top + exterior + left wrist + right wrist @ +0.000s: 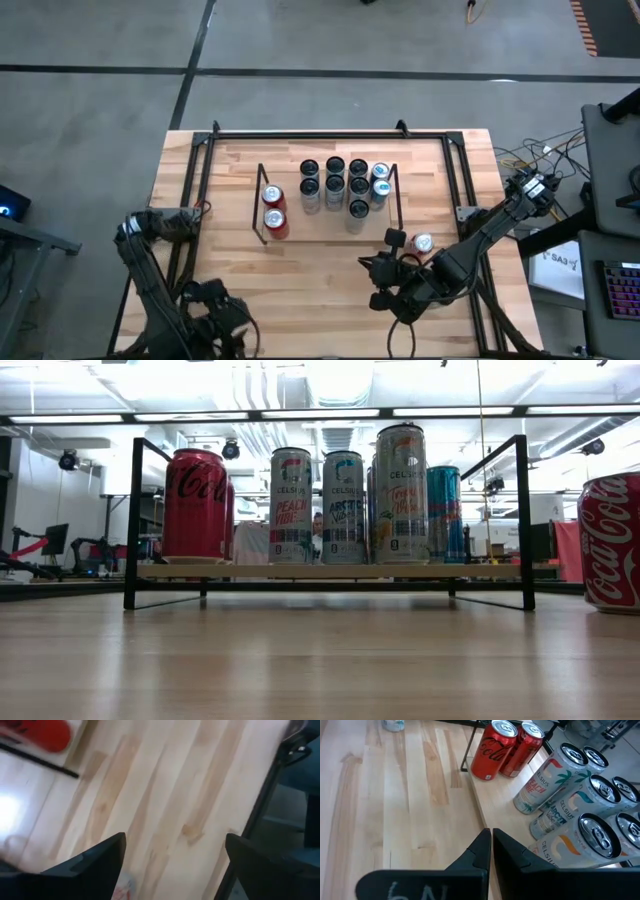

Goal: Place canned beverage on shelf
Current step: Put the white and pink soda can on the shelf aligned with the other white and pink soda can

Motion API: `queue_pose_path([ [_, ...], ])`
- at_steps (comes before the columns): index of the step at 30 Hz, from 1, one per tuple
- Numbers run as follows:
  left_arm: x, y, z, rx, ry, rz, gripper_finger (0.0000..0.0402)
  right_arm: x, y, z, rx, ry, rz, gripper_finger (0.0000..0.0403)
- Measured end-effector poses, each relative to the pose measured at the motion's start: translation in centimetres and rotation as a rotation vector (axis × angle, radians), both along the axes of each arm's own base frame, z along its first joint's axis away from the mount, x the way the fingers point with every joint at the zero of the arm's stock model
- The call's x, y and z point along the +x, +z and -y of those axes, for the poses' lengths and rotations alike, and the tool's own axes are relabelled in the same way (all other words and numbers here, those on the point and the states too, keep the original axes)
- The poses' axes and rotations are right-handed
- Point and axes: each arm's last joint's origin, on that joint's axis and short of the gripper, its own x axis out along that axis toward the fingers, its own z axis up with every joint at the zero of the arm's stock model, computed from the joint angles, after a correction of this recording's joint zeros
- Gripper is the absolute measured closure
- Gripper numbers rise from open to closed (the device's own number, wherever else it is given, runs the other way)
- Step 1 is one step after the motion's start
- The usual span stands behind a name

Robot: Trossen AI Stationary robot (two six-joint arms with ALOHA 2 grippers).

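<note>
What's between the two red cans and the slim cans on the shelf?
Nothing: in the high view only bare shelf wood separates the red cans from the slim cans.

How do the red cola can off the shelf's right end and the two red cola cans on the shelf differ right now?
The loose cola can stands on the bare table, outside the shelf, near the right gripper; the two shelved cola cans stand on the shelf's left end. The loose can is alone; those are paired. All are red and upright.
</note>
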Motion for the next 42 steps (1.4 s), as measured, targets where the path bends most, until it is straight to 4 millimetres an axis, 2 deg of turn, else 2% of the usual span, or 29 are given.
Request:
queue_pose_path([
  [5,-1.9,0.6,-2.4,-0.077,0.094,-0.070,0.0093,0.0,0.0,0.0,0.000,0.000,0.000,0.0394],
  [9,-3.9,1.1,-4.4,-0.209,0.277,-0.193,0.0097,0.0,0.0,0.0,0.000,0.000,0.000,0.0394],
  [11,-5.0,0.9,-5.1,-0.247,0.366,-0.254,0.0098,0.0,0.0,0.1,0.000,-0.002,0.000,0.0394],
  [15,-6.9,0.5,-6.9,-0.267,0.526,-0.266,0.0098,0.1,0.0,0.1,0.000,-0.004,0.000,0.0394],
  [20,-8.0,-0.5,-8.4,-0.255,0.660,-0.281,0.0098,0.1,0.0,0.1,-0.002,-0.003,-0.002,0.0394],
  [27,-8.3,-0.9,-8.8,-0.248,0.705,-0.302,0.0097,0.0,0.0,0.1,-0.005,-0.002,-0.004,0.0394],
  [42,-8.0,-1.9,-7.9,-0.271,0.738,-0.292,0.0097,0.0,0.0,0.2,-0.010,0.000,-0.008,0.0394],
])
